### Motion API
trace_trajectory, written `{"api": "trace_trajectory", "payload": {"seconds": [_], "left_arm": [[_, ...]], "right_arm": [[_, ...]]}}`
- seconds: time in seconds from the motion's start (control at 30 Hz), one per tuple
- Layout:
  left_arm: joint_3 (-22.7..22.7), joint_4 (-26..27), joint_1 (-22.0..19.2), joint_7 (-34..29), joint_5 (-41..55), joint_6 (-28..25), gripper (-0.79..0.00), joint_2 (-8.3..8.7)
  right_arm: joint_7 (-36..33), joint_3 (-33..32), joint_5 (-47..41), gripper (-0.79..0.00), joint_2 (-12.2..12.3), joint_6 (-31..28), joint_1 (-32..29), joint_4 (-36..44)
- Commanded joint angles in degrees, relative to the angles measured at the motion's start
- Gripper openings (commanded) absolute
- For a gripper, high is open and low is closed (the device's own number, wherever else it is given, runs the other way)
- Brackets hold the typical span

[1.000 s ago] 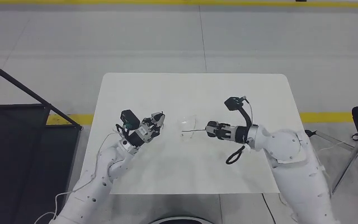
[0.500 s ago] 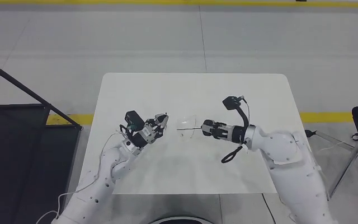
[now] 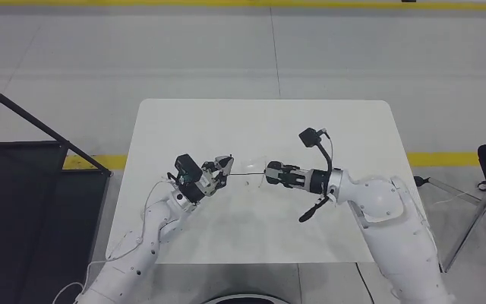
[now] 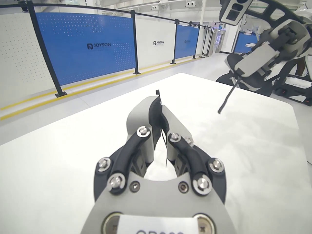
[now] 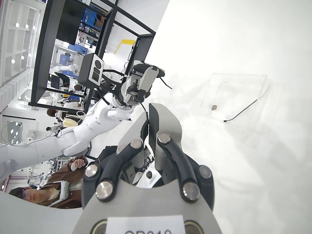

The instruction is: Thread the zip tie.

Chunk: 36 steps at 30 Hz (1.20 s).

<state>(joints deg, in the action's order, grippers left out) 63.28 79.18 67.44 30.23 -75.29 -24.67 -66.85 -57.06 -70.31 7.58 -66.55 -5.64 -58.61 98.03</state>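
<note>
My left gripper [image 3: 222, 169] [image 4: 158, 101] is shut on a black zip tie [image 4: 160, 132]. Its small square head [image 4: 157, 92] sticks out past the fingertips. My right gripper [image 3: 267, 173] [image 5: 148, 113] is shut on a thin black strap [image 3: 247, 173] that points straight at the left gripper. In the left wrist view the right gripper [image 4: 241, 70] hangs above the table, and the strap's free tip [image 4: 219, 112] is a short way from the head. I cannot tell whether both hold one tie.
A clear shallow tray [image 3: 257, 163] [image 5: 264, 83] lies on the white table [image 3: 304, 220] below the gap between the two grippers. A spare black zip tie [image 5: 241, 112] rests in it. A black frame stands off the table's left side.
Both grippers have moved toward each other over the table's middle. The strap's tip has come close to the left gripper's fingertips. Both stay shut.
</note>
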Motion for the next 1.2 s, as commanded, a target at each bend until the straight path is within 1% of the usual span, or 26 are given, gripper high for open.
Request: {"api": "trace_trajectory", "payload": {"seconds": [0.0,0.4,0.57,1.07,1.17], "left_arm": [[-0.08,-0.04,0.13,1.02,-1.02,0.76,-0.785,-0.06],[-0.40,-0.13,0.99,6.98,-7.10,4.21,-0.785,-0.27],[-0.71,-0.77,1.05,8.30,-8.65,5.52,-0.785,-0.47],[-0.74,-1.16,1.16,8.10,-8.04,5.47,-0.785,-0.57],[-0.60,-0.15,1.64,6.83,-7.94,5.99,-0.785,-0.61]], "right_arm": [[-0.05,0.19,-0.02,-0.785,0.04,0.27,0.09,0.08],[1.69,0.27,-1.15,-0.785,0.31,2.52,-0.11,0.31],[2.06,0.34,-1.98,-0.785,0.39,2.89,0.31,-0.46],[2.70,0.17,-2.15,-0.785,0.65,2.60,0.23,-0.45],[2.70,0.17,-2.15,-0.785,0.65,2.60,0.23,-0.45]]}}
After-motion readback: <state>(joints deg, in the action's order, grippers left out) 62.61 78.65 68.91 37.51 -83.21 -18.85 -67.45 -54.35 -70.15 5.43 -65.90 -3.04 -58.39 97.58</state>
